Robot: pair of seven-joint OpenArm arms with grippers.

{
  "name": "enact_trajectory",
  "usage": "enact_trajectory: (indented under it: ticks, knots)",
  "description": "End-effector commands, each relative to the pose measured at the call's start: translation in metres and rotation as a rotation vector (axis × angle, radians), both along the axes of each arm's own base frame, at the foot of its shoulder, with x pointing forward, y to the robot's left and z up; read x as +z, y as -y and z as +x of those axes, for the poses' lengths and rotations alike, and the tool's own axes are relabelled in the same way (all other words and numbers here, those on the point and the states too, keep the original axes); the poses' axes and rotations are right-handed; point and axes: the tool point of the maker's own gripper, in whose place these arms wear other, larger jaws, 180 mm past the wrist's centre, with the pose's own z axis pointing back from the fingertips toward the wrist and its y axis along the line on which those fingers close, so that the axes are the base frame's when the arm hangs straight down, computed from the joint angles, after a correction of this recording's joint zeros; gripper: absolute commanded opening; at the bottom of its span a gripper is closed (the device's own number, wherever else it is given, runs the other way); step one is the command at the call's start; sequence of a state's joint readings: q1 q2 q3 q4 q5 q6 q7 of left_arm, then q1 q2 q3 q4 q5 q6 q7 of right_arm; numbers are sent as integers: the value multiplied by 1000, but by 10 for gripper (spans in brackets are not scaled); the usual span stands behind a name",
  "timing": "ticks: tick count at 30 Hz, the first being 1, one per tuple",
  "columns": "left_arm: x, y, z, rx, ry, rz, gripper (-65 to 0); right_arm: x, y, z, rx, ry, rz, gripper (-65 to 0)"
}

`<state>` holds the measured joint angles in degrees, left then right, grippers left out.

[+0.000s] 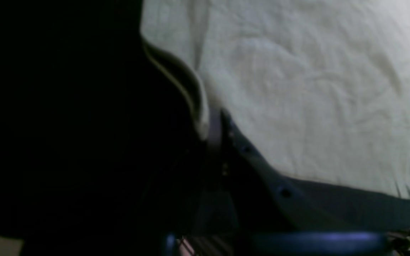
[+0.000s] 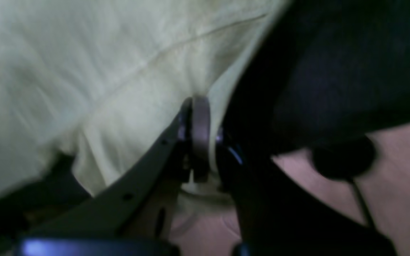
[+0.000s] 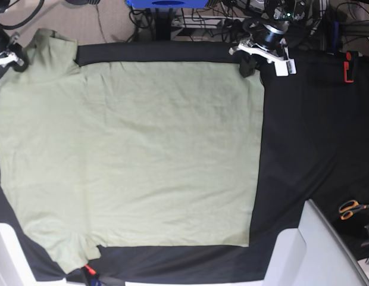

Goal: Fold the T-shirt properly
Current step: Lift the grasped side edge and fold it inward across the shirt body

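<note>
So far no fold shows: the T-shirt (image 3: 137,155) lies spread flat on the black cloth (image 3: 303,137) that covers the tabletop, taking up the left and middle of it, and every fold is still to be made.

Along the near edge the shirt's side edge runs fairly straight, with one sleeve (image 3: 74,253) bunched toward the near left corner and a strip of black cloth showing in front of it. A pair of scissors (image 3: 351,208) lies by the near right corner, well apart from the shirt. The right part of the cloth is bare; the shirt's hem runs as a straight line from near to far across it.

At the far edge both arms are at the shirt. The left gripper (image 3: 249,64) sits on the far hem corner; in its wrist view (image 1: 214,131) the jaws are clenched on that corner, the cloth's edge rising into the pinch. The right gripper (image 3: 16,59) is at the far left corner by the other sleeve (image 3: 50,50); its wrist view (image 2: 199,138) shows the jaws pinched on a tuck of green fabric near a seam.

I judge that the grasp for a first fold is made and the fold itself not begun: the far edge has to be carried over toward the near one, then the sleeves and further folds dealt with.
</note>
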<state>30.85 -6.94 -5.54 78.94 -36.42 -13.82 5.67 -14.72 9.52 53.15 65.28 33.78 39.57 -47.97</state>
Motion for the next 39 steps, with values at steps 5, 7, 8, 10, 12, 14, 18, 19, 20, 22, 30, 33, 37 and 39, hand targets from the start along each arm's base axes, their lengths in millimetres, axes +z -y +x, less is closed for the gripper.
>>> enact_trajectory:
  ticks: [5,7,8,10,12,14,18,19,20,22,30,33,37,39]
  knots:
    - [28,4,8,-13,78,-5,-650,35,16,25,75,48,-92,-648]
    - [34,5,12,-15,70,5,-650,41,17,31,92,48,-102,-648]
    - [36,6,14,-24,56,7,-650,43,16,36,99,51,-102,-648]
    - [39,9,17,-38,36,8,-650,50,21,44,112,56,-116,-648]
    - [51,14,30,-53,67,4,-650,54,23,52,124,57,-118,-648]
    - [60,18,38,-74,85,1,-650,58,24,59,134,57,-117,-648]
    - [69,12,54,-41,87,6,-650,70,34,76,148,71,-136,-648]
    - [70,8,59,-22,87,4,-650,72,34,80,152,74,-135,-648]
    - [71,3,62,-3,85,5,-650,75,34,86,152,84,-136,-648]
    - [70,-4,68,25,71,-2,-650,77,32,95,167,88,-143,-647]
    - [83,-6,99,23,99,-13,-650,71,19,141,203,91,-125,-647]
    - [76,-6,105,24,88,-21,-650,69,28,151,187,99,-141,-647]
    - [57,-8,108,37,43,-35,-650,68,25,174,203,127,-126,-647]
    - [53,-8,111,40,35,-37,-650,66,22,184,208,144,-109,-647]
